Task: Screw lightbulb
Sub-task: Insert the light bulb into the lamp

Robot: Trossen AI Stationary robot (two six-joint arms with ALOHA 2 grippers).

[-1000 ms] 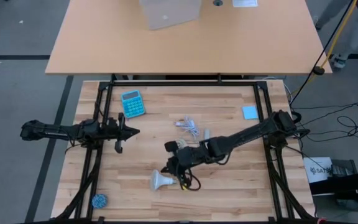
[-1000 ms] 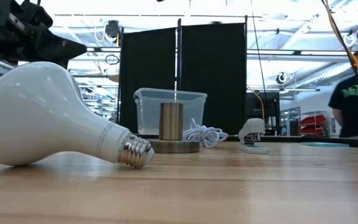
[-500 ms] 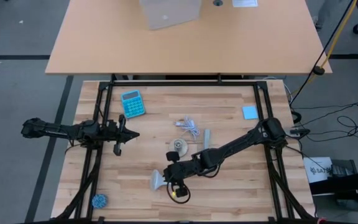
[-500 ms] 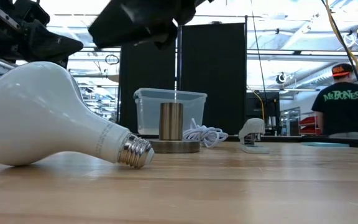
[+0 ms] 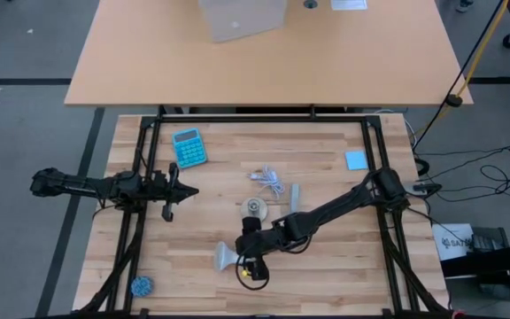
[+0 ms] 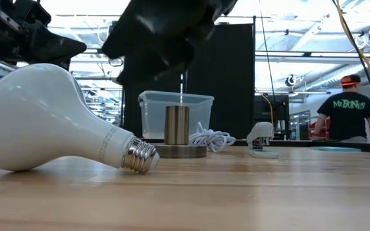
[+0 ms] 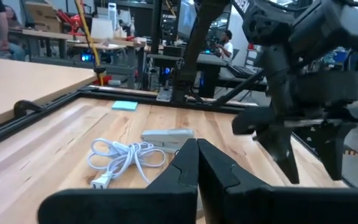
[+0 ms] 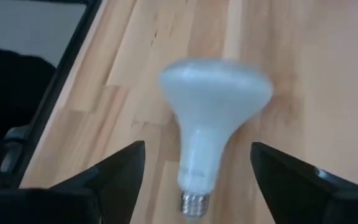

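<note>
White lightbulb [image 8: 213, 118] lies on its side on the table [image 5: 326, 257], screw base toward our spread right gripper [image 8: 194, 177] (left gripper [image 5: 172, 211], closed, waits well apart).

"Where's the lightbulb [image 5: 227, 258]?"

"On its side on the wooden tabletop, near the front edge, roughly mid-width. White, cone-shaped, with a rounded dome face; its narrow silvery screw base points toward the right edge. Nothing's holding it."
</note>
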